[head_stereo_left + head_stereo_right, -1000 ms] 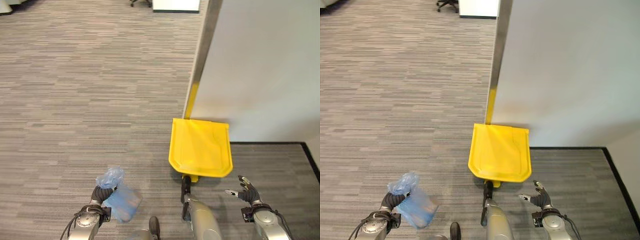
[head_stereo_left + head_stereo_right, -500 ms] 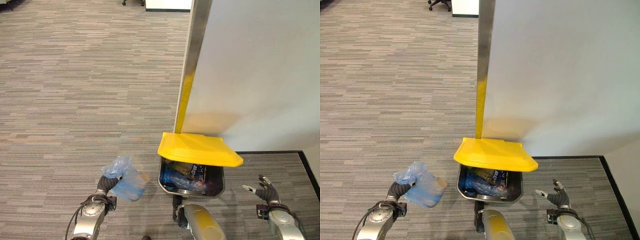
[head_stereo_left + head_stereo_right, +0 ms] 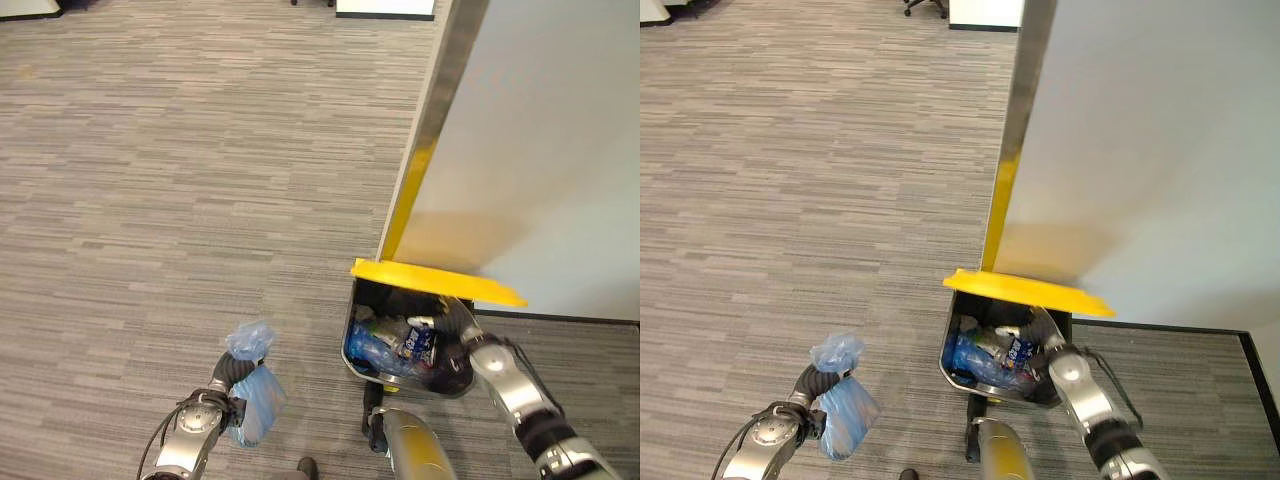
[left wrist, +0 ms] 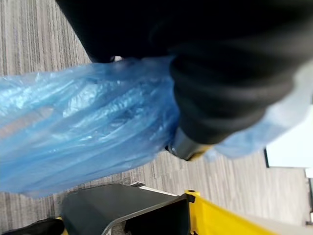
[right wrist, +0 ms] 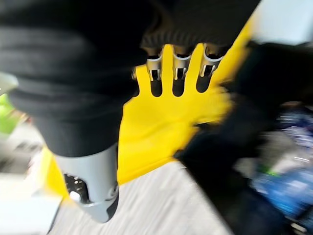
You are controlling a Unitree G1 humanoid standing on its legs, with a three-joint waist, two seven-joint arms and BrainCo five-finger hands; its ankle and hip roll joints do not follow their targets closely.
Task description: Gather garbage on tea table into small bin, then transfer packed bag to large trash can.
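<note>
The left hand point(image 3: 229, 371) grips the blue bag point(image 3: 256, 405) left of the trash can point(image 3: 455, 384), whose yellow lid point(image 3: 436, 283) the right hand point(image 3: 1044, 330) props with straight fingers.

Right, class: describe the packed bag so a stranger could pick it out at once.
Start at the big trash can with the raised yellow lid beside the white wall panel. On its left, over the grey carpet, the left robot hand grips the packed bag. It is the one translucent blue plastic bag outside the can, knotted on top.

Grey striped carpet floor point(image 3: 180, 180); white partition wall point(image 3: 560, 150) with metal edge post point(image 3: 440, 110).
</note>
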